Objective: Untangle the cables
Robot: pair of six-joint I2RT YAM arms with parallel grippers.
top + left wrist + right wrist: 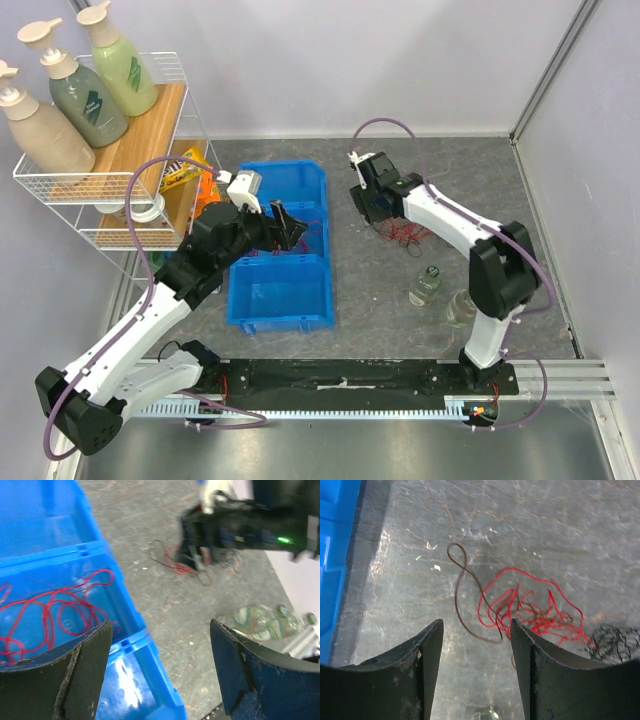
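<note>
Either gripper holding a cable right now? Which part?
Nothing is held. The left gripper stands open over the blue bin, the red cable there lying loose. The right gripper is open above the red tangle on the table.

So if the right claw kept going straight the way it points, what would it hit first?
Most likely the red cable tangle and the dark strand beside it, ahead of the right gripper; depth is unclear.

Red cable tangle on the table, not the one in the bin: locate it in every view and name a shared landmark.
Top external: red cable tangle right of centre.
Left wrist: upper middle.
Right wrist: centre-right.
Shared landmark: the blue bin, left of the tangle in all three.
</note>
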